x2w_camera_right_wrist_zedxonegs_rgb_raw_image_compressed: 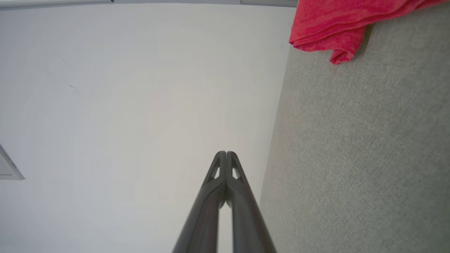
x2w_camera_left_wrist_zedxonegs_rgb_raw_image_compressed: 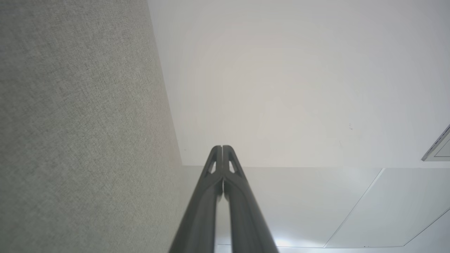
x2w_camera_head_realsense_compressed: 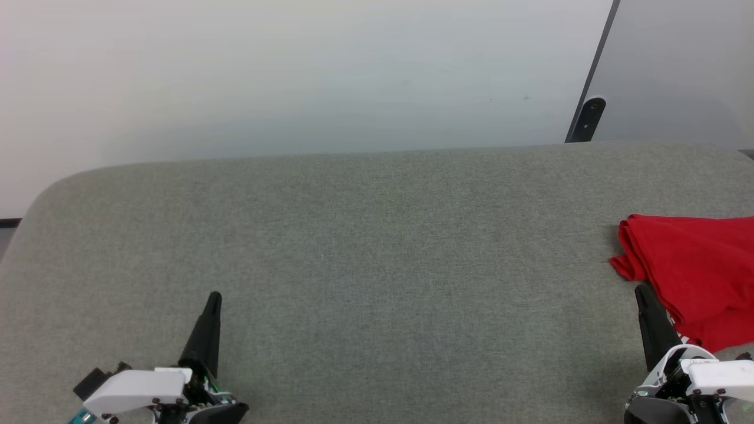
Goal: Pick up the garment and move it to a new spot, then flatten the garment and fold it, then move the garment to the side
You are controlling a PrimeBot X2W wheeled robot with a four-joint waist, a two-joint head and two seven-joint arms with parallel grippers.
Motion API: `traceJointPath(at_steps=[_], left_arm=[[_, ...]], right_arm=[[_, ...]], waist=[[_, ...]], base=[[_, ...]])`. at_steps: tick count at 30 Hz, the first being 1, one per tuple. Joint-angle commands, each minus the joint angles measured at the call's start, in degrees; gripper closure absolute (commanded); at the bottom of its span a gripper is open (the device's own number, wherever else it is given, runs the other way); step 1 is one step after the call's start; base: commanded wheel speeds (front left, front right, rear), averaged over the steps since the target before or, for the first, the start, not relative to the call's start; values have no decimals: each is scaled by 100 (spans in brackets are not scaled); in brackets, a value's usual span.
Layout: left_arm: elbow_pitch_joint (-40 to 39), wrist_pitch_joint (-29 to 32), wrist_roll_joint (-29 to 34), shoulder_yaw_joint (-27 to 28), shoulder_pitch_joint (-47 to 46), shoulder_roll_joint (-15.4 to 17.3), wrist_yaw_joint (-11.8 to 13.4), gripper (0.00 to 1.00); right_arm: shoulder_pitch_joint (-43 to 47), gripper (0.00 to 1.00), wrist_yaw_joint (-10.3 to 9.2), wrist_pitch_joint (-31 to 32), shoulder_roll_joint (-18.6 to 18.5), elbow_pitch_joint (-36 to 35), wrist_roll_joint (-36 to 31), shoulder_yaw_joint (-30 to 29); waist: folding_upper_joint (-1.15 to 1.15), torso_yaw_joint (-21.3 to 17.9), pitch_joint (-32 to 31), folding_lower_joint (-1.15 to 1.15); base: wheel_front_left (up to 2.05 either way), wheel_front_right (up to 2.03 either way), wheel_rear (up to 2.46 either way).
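Grey fabric surface (x2w_camera_head_realsense_compressed: 377,235) bears the garment (x2w_camera_head_realsense_compressed: 701,271) at frame right, beside the right gripper (x2w_camera_head_realsense_compressed: 641,290). That and left gripper (x2w_camera_head_realsense_compressed: 215,296): closed, empty.

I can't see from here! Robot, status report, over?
Left end effector shut, right end effector shut, both empty. Red garment bunched far right, beside right end effector. Grey surface: no obstacle seen.

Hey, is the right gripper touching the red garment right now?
Apart. In the right wrist view the shut right gripper points clear of the garment, with bare grey surface between them.
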Motion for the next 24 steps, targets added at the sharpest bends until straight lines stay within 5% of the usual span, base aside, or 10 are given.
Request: traceJointPath(at_steps=[1,24], left_arm=[[7,25,38,14,-60,-9,-32,100],[9,44,61,46,-64,-29,-32,100]], right_arm=[[-23,100,-6,6,19,4,21,-3],[-22,100,-6,3,19,4,23,0]], waist=[[0,0,0,0],[0,0,0,0]], base=[[0,0,0],[0,0,0]])
